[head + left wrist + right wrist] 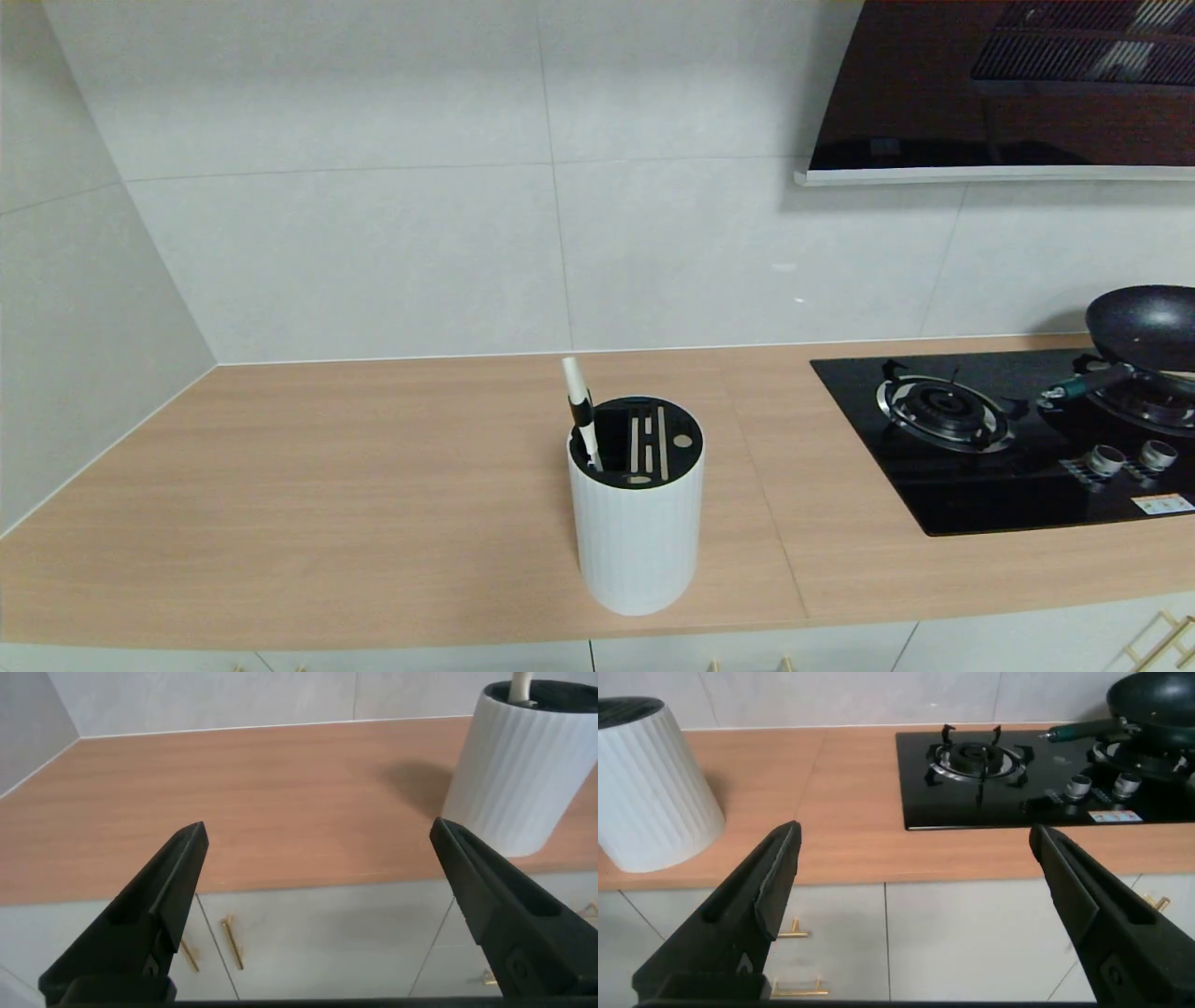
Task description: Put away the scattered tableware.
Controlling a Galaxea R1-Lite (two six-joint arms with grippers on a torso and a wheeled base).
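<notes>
both hands are released: the left hand [316,833] and right hand [913,831] hang spread before the light wooden counter [327,485], grasping nothing. the white-and-black-handled utensil [579,401] leans in the white ribbed cylindrical holder [638,532], near the counter's front edge. a careless reach could tip the holder off. the black glass gas hob [980,495] and black pan [1144,327] sit well to its right, blocking nothing.
</notes>
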